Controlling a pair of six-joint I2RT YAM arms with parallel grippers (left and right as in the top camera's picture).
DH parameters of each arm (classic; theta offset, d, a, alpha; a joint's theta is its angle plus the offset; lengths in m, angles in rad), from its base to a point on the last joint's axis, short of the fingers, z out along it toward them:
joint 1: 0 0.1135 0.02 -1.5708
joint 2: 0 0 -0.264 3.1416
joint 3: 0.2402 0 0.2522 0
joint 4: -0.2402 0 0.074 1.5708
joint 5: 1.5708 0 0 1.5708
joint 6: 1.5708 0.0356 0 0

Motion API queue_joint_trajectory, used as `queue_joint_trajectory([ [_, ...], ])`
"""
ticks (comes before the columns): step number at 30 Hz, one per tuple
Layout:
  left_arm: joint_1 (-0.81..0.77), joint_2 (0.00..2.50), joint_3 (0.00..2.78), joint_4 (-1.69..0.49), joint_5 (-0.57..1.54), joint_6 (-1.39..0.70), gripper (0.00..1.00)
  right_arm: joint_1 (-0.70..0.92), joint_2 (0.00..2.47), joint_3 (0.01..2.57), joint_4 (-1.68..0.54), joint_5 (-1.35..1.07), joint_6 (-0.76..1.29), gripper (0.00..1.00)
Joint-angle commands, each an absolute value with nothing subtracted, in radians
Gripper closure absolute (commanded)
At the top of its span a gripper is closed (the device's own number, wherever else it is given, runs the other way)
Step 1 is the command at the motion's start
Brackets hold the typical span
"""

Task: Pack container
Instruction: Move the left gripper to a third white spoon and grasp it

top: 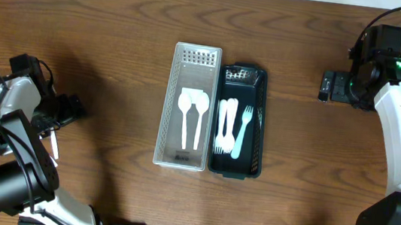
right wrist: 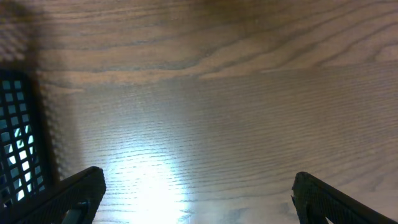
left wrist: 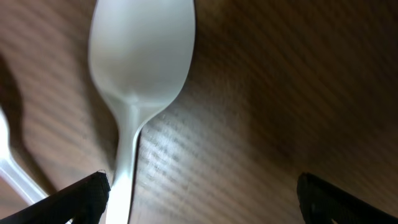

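A clear container (top: 181, 152) at the table's middle holds two white spoons (top: 191, 111). Next to it on the right, a dark green container (top: 262, 123) holds several white forks (top: 233, 127). My left gripper (top: 67, 109) is at the table's left side, open and low over a loose white spoon (left wrist: 142, 56). The spoon's handle lies just inside its left finger; the jaws (left wrist: 199, 199) hold nothing. My right gripper (top: 330, 86) is open and empty over bare table at the far right (right wrist: 199, 199).
A second white utensil (left wrist: 9, 165) lies at the left edge of the left wrist view; a thin white handle (top: 53, 146) shows by the left arm. The dark container's mesh wall (right wrist: 15, 137) shows at the left edge of the right wrist view.
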State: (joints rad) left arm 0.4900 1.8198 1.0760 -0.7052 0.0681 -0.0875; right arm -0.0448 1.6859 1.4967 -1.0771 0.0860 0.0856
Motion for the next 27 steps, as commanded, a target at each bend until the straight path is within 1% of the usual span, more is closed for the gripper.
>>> queue_joint_trajectory([
  [1,0.505,1.853,1.081,-0.697,0.071,-0.071,0.02,-0.046,1.685,1.497,-1.079,0.089,0.069,0.01],
  [13,0.533,1.871,1.081,-0.697,0.072,-0.072,0.01,-0.046,1.685,1.497,-1.082,0.089,0.069,0.01],
  [15,0.533,1.871,1.081,-0.698,0.072,-0.072,0.12,-0.046,1.685,1.497,-1.082,0.089,0.069,0.01],
  [16,0.533,1.871,1.081,-0.698,0.072,-0.072,0.23,-0.046,1.685,1.497,-1.082,0.089,0.069,0.01],
  [17,0.533,1.871,1.081,-0.698,0.072,-0.072,0.30,-0.046,1.685,1.497,-1.082,0.089,0.069,0.01],
  [19,0.533,1.871,1.081,-0.699,0.072,-0.072,0.38,-0.046,1.685,1.497,-1.083,0.089,0.069,0.01],
  [21,0.533,1.871,1.081,-0.699,0.072,-0.072,0.50,-0.046,1.685,1.497,-1.085,0.089,0.069,0.01],
  [22,0.533,1.871,1.081,-0.699,0.072,-0.072,0.54,-0.046,1.685,1.497,-1.085,0.089,0.069,0.01],
  [24,0.534,1.871,1.081,-0.701,0.072,-0.072,0.56,-0.046,1.685,1.497,-1.085,0.089,0.069,0.01],
  [25,0.533,1.871,1.081,-0.701,0.072,-0.072,0.59,-0.046,1.685,1.497,-1.085,0.089,0.069,0.01],
  [27,0.533,1.871,1.081,-0.701,0.072,-0.072,0.61,-0.046,1.685,1.497,-1.085,0.089,0.069,0.01],
])
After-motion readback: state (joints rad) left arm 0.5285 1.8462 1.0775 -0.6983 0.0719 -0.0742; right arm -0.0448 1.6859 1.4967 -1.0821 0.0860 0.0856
